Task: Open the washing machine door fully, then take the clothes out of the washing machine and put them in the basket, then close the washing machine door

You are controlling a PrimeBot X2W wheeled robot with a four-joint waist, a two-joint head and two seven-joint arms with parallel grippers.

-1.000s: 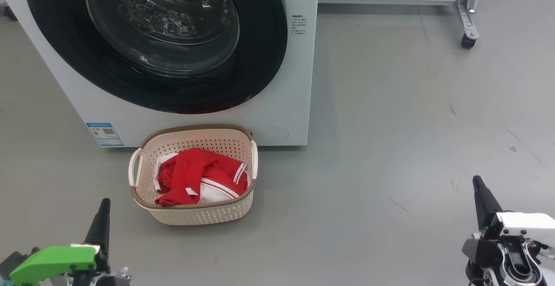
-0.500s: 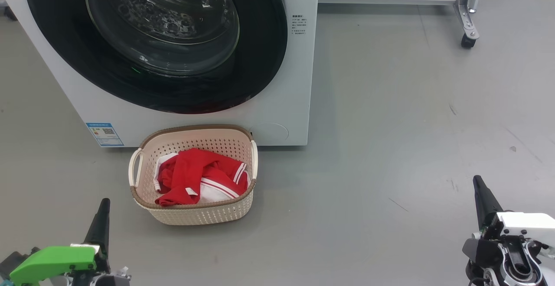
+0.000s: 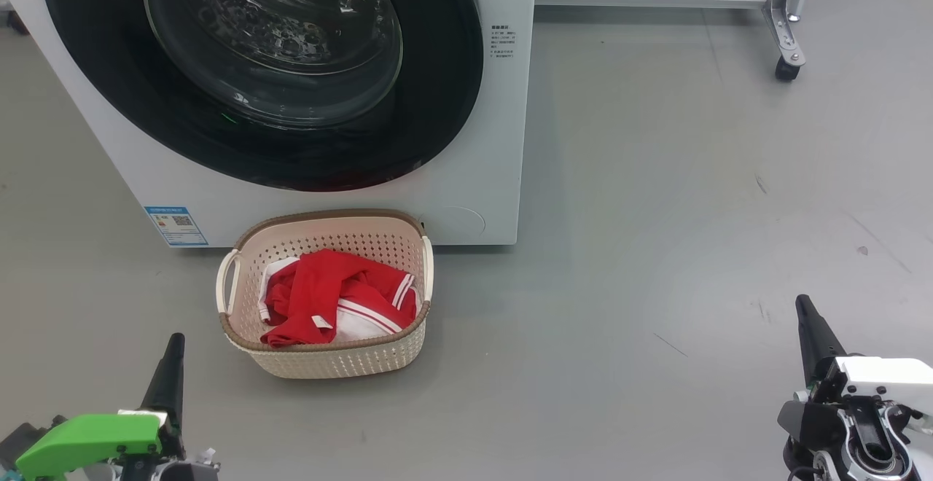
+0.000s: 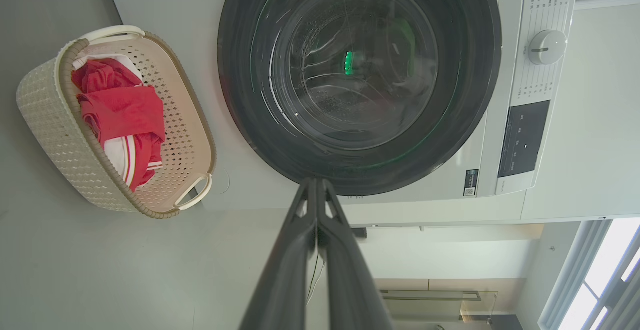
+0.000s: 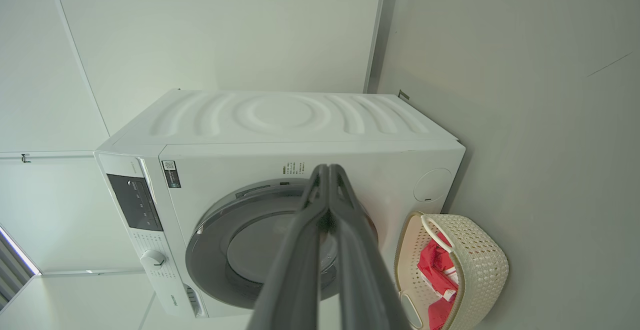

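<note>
Washing machine door closed at twelve o'clock, clothes in basket; left hand and right hand empty, fingers together. Task looks finished.

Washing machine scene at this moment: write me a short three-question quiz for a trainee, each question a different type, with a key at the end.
1. Fill in: the left gripper and the right gripper both have their long dark fingers ____.
2. True or false: the large round black-rimmed glass washing machine door stands wide open.
3. Multiple choice: the bright red fabric clothes are (A) draped over that door, (B) lying in the small cream perforated plastic basket, (C) clamped in a gripper.
Key: 1 shut; 2 false; 3 B.
</note>
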